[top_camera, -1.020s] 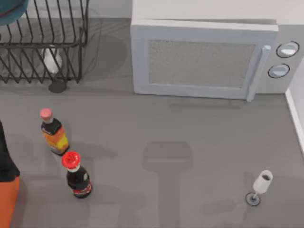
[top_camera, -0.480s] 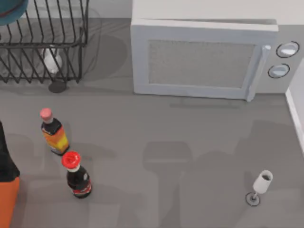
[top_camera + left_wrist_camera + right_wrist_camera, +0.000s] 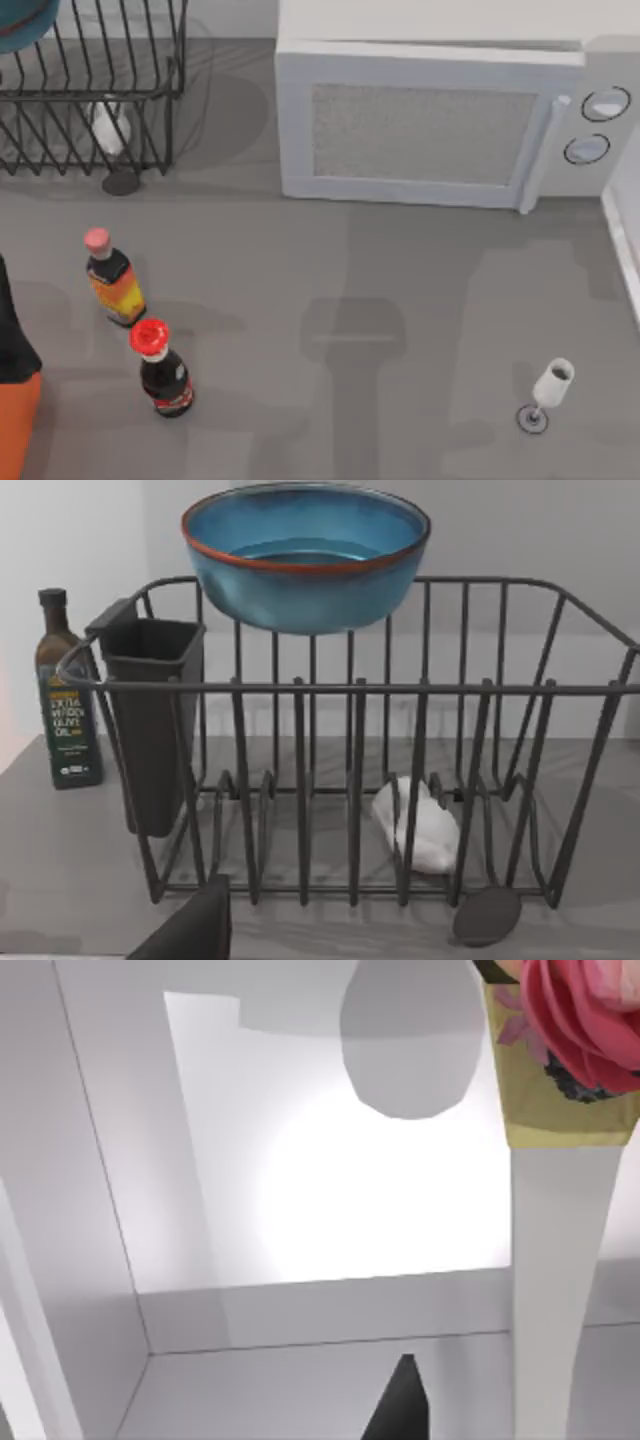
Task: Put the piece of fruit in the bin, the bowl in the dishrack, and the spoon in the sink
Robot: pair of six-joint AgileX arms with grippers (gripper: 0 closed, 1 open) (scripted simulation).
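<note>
Bowl [image 3: 305,558] sat atop the dishrack [image 3: 350,780]; sink [image 3: 330,1210] lay white; couldn't tell either tool's state.

Left gripper: one dark fingertip [image 3: 195,930] visible in its wrist view. Right gripper: one dark fingertip [image 3: 400,1405] visible likewise. Finger spacing indeterminate for both.

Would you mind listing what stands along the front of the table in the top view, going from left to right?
Orange bin at the left edge → pink-capped bottle → red-capped dark bottle → white goblet near the right side.
</note>
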